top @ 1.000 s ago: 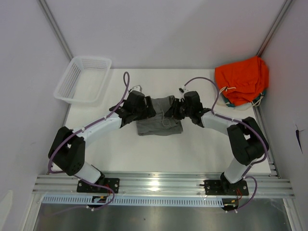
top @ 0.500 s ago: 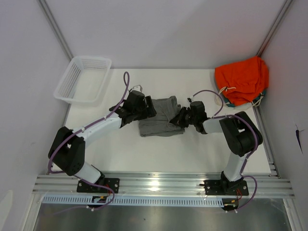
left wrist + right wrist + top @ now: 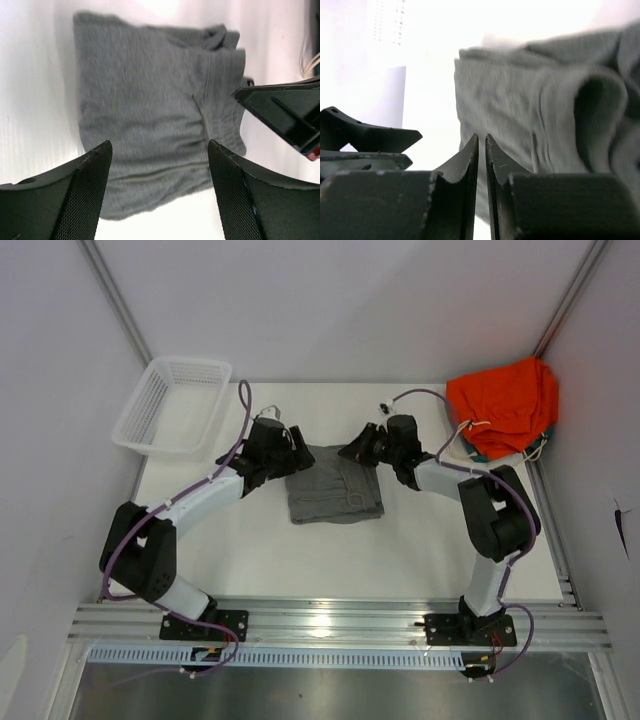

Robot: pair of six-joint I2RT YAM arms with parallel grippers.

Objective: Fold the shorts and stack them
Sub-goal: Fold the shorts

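Top external view puts the mid-grey soft jersey shorts (image 3: 335, 488), folded into a compact rectangle, flat on the white worktop (image 3: 250, 550). They lie about midway between its left and right edges, a little nearer the far edge than the near one. My left end effector (image 3: 296, 454) sits at the bundle's far left corner, jaws spread wide and gripping nothing. In the left wrist view the grey cloth lies just beyond it, framed between the jaws. My right end effector (image 3: 357, 449) is at the bundle's far right corner. Its jaws are almost together, with only a thin slit between them and no cloth in it. In the right wrist view the shorts lie just past its tips, mostly to their right. A white plastic mesh basket (image 3: 175, 405) stands at the far left corner, and a bright orange garment (image 3: 503, 405) is heaped at the far right corner.
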